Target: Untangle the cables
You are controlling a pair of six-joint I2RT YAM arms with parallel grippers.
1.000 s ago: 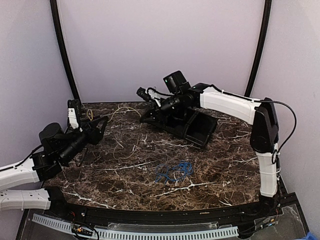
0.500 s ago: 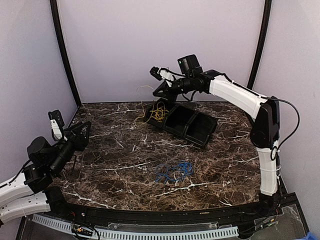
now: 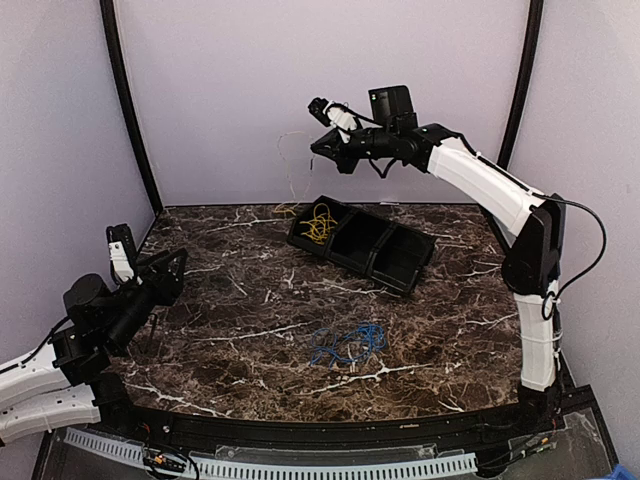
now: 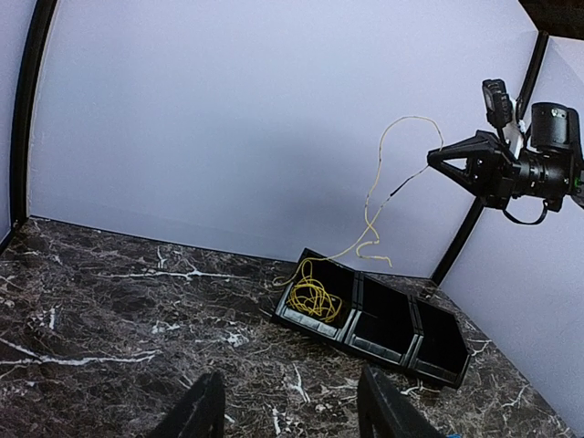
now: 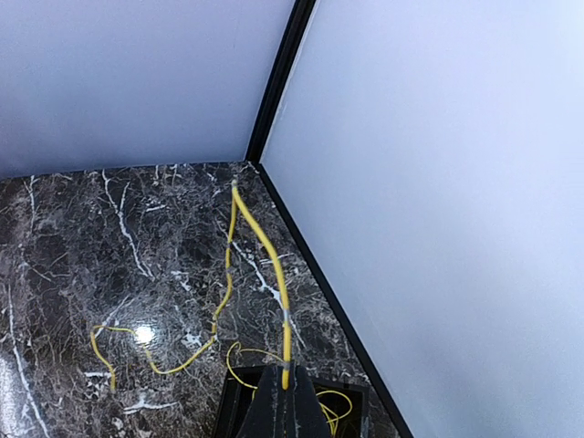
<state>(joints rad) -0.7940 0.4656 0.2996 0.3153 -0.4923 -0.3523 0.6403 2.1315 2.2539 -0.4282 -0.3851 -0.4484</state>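
Yellow cable (image 3: 318, 225): most of it sits as a loose coil in the left-end compartment of the black three-part tray (image 3: 405, 258) at the back of the table (image 3: 250, 300). One strand leaves the coil, climbs through the air to your right claw, and beyond it arches over and hangs down to a free end. That claw is pinched fully closed on the strand and is held high above the tray's left end, near the back wall. Blue cable (image 3: 347, 342): a flat loose tangle on the table, front of centre, well apart from the tray and from the yellow cable. Your left claw (image 3: 172, 264) is held well above the left side of the table, aimed toward the tray. Its jaws are partly spread, with nothing between them and no cable touching.
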